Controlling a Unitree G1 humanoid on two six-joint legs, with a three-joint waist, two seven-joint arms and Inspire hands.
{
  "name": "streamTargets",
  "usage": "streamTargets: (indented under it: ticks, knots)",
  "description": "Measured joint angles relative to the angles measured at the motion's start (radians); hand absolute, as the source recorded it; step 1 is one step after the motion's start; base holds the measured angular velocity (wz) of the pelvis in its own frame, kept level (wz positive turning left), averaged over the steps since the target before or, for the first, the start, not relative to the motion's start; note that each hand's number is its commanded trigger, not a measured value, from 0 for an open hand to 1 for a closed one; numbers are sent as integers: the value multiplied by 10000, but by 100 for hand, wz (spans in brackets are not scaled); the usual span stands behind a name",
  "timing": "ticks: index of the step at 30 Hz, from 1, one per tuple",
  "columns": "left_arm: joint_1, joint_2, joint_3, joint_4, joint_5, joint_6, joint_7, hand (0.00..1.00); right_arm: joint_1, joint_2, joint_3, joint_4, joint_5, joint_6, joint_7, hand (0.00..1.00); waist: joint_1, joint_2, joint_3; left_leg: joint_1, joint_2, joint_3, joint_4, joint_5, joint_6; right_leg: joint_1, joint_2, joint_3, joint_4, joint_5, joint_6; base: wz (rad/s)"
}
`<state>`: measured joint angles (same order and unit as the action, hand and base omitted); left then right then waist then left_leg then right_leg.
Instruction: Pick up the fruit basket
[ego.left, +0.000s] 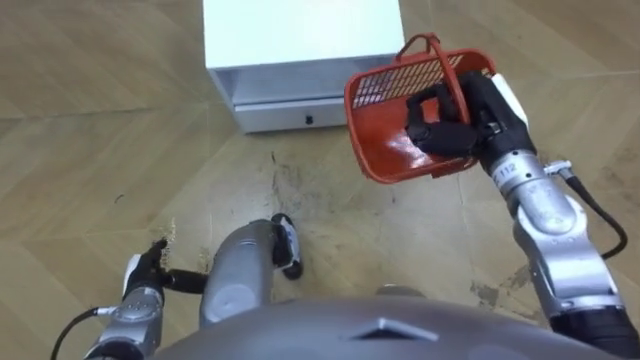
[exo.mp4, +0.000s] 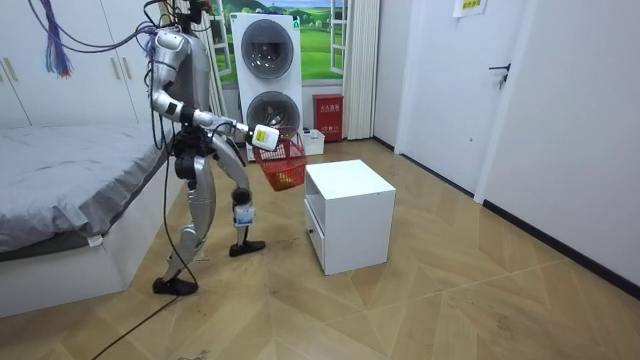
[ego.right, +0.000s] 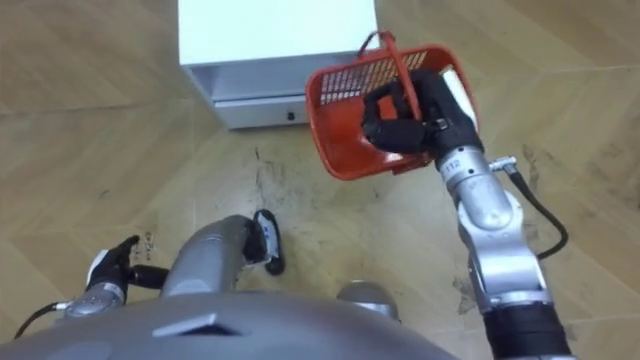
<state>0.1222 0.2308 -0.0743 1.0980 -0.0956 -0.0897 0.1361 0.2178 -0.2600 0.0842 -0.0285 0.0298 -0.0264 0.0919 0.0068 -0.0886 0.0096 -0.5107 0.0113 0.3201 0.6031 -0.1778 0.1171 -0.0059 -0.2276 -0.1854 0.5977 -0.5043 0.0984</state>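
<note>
In the left eye view, you are seeing the right hand (ego.left: 440, 125) gripping a handle of the red plastic mesh basket with hoop handles (ego.left: 385, 88), its dark fingers curling round it. The basket is hanging tilted in the air just in front of the white box-shaped cabinet with a drawer (ego.left: 300, 40)

In the right eye view, the left hand (ego.right: 112, 265) is hanging low at the robot's side over the wooden herringbone floor (ego.right: 100, 130); its fingers are spread wide open

In the room view, the robot is standing between the grey bed (exo.mp4: 70, 190) and the cabinet, holding the basket out before it, clear of the floor
</note>
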Motion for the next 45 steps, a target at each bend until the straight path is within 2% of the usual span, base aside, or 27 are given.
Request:
streamTargets:
  ticks: [2, 3, 4, 5, 6, 8, 9, 10, 12, 13, 15, 16, 17, 21, 24, 26, 27, 28, 29, 30, 31, 32, 33, 35, 36, 38, 45]
  knots:
    - [-11, 5, 13, -2, 5, -52, 88, 0, -15, 81, 35, -54, 3, -62, -5, 100, 5, 1, 2, 596, -267, 10, -20, -446, 117, -382, -358, 286, 1821, 904, -106, 5]
    - [-41, 9, 16, 17, -16, -54, 91, 0, -96, 158, 37, -58, -2, -87, -30, 100, 11, 35, 19, 905, -361, -10, -43, -686, 166, -662, -453, 529, 2761, 1639, -316, 4]
    - [-24, 16, 17, 27, -34, -53, 98, 0, -124, 209, 39, -76, -5, -97, -46, 100, 14, 45, 25, 1072, -422, -22, -70, -801, 174, -847, -525, 633, 3240, 2097, -380, 0]
    - [-45, 11, 10, 21, -72, -53, 110, 0, -127, 246, 49, -102, -6, -160, -60, 100, 0, 100, 52, 1415, -496, -68, -131, -978, 257, -1201, -543, 931, 4087, 3196, -551, 0]
    - [-49, 12, -11, 15, -84, -49, 127, 0, -136, 284, 48, -99, -6, -171, -69, 100, 3, 158, 67, 1767, -555, -125, -292, -1085, 295, -1559, -489, 1248, 4753, 4088, -511, 0]
    - [-63, 6, -91, -30, -79, -41, 141, 0, -248, 295, 68, -101, -13, -170, -147, 100, 27, 358, 136, 2174, -566, -321, -586, -1166, 316, -2312, -301, 1318, 5596, 3881, -365, 14]
    - [-87, -12, -94, -118, 3, -44, 140, 0, -251, 295, 76, -101, -15, -162, -241, 100, -30, 526, 104, 2433, -563, -543, -878, -1142, 294, -2822, -62, 1215, 5637, 3508, -345, 27]
    - [-128, -13, -89, -120, 15, -54, 140, 0, -252, 298, 83, -100, -47, -156, -306, 100, -26, 567, 98, 2564, -540, -590, -1026, -1122, 294, -3031, 44, 1195, 5458, 3309, -332, 31]
    - [-167, -7, -181, -141, 44, -94, 137, 0, -263, 300, 142, -94, -246, -150, -502, 100, 1, 680, 83, 3023, -526, -946, -1558, -1073, 230, -3540, 439, 1108, 3701, 2687, -259, 36]
    - [-164, -12, -186, -145, 93, -158, 115, 0, -261, 304, 145, -92, -271, -147, -530, 100, 3, 681, 84, 3141, -526, -1041, -1710, -1051, 194, -3575, 559, 1135, 2995, 2629, -265, 39]
    - [-108, -23, -189, -68, 112, -302, 103, 0, -264, 310, 141, -99, -361, -149, -752, 100, 35, 637, 47, 3471, -527, -1275, -2131, -979, 82, -3432, 889, 1168, 661, 2652, -301, 35]
    - [-58, -21, -191, 10, 118, -285, 118, 0, -262, 303, 136, -100, -358, -151, -996, 100, 21, 557, 21, 3682, -575, -1448, -2302, -974, 8, -3177, 1036, 1108, -983, 3009, -482, 54]
    - [44, -112, -190, 44, 132, -228, 151, 0, -228, 269, 109, -85, -354, -147, -1270, 100, -26, 612, -38, 3916, -551, -1753, -2422, -1000, -121, -2815, 1160, 988, -1582, 3426, -512, 49]
    - [486, -166, -115, 38, 295, -231, 160, 0, -416, 282, 116, -97, -353, -164, -1783, 100, 228, 631, -70, 4904, -179, -1928, -3561, -729, -563, -1533, 1643, 618, -3030, 3583, -730, 18]
    - [738, -169, 105, 21, 523, -92, 125, 0, -643, 270, 138, -140, -332, -166, -1993, 100, 363, 633, -80, 5252, 5, -1899, -3833, -675, -656, -1000, 1877, 609, -3622, 3634, -813, 1]
    - [835, -173, 180, 3, 614, 76, 121, 0, -683, 266, 224, -64, -148, -171, -2161, 100, 372, 605, -77, 5176, 42, -1844, -3415, -678, -770, -600, 1856, 693, -3976, 3693, -887, 17]
    - [842, -162, 182, -9, 615, 116, 120, 0, -715, 266, 302, 23, -45, -171, -2258, 100, 315, 520, -31, 4929, 22, -1790, -2826, -703, -909, -441, 1770, 983, -4129, 3721, -903, 49]
    - [831, -138, 180, -78, 661, 189, 102, 0, -789, 257, 435, 298, 332, -185, -2439, 100, 222, 299, 0, 4331, 3, -1710, -2666, -827, -1126, -344, 1604, 1649, -4256, 3738, -873, 73]
    - [648, -156, 180, -214, 881, 204, 77, 0, -873, 239, 307, 601, 510, -210, -2547, 100, 212, 388, -47, 3672, 203, -1706, -3566, -295, -1243, -439, 1608, 1783, -4241, 3696, -775, 61]
    - [569, -133, 203, -254, 1107, 203, 106, 0, -1066, 306, 339, 1278, 542, -221, -2619, 100, 434, 245, -119, 3616, 214, -1276, -3513, 75, -842, -547, 1530, 1797, -4229, 3595, -541, 34]
    - [537, -151, 199, -239, 1120, 210, 109, 0, -1164, 313, 387, 1594, 546, -217, -2623, 100, 578, 243, -102, 3664, 220, -1258, -3512, 82, -837, -553, 1531, 1626, -4258, 3631, -465, -7]
    - [532, -201, 192, -225, 1126, 277, 112, 0, -1254, 314, 504, 2024, 548, -206, -2623, 100, 788, 314, -56, 3744, 196, -1323, -3510, 81, -837, -530, 1561, 1199, -4320, 3642, -432, -13]
    - [532, -246, 179, -241, 1125, 379, 111, 0, -1253, 317, 555, 2127, 547, -180, -2624, 100, 936, 316, -64, 3766, 174, -1620, -3515, 81, -837, -543, 1598, 836, -4355, 3672, -478, -18]
    - [595, -275, 153, -243, 1126, 459, 105, 0, -1314, 315, 613, 2099, 517, -183, -2660, 100, 1104, 353, -57, 3716, 93, -2191, -3572, 74, -850, -537, 1589, 495, -4496, 3803, -539, -26]
    - [622, -311, 159, -206, 1126, 489, 98, 0, -1365, 291, 693, 2193, 519, -258, -2825, 100, 1041, 488, -25, 3713, 72, -2306, -3690, 83, -883, -507, 1591, 289, -4484, 3809, -542, -4]
    - [616, -309, 156, -204, 1120, 466, 113, 0, -1404, 299, 758, 2652, 572, -350, -3026, 100, 841, 590, -33, 3812, 12, -2309, -4018, 156, -982, -508, 1623, 179, -4471, 3798, -538, 25]
    - [672, -478, 6, -168, 1342, 453, 143, 0, -1788, 390, 1020, 4074, 470, -394, -3220, 100, 857, 604, 14, 3477, -62, -2377, -4077, 188, -963, -900, 1574, -93, -4451, 3772, -545, 0]
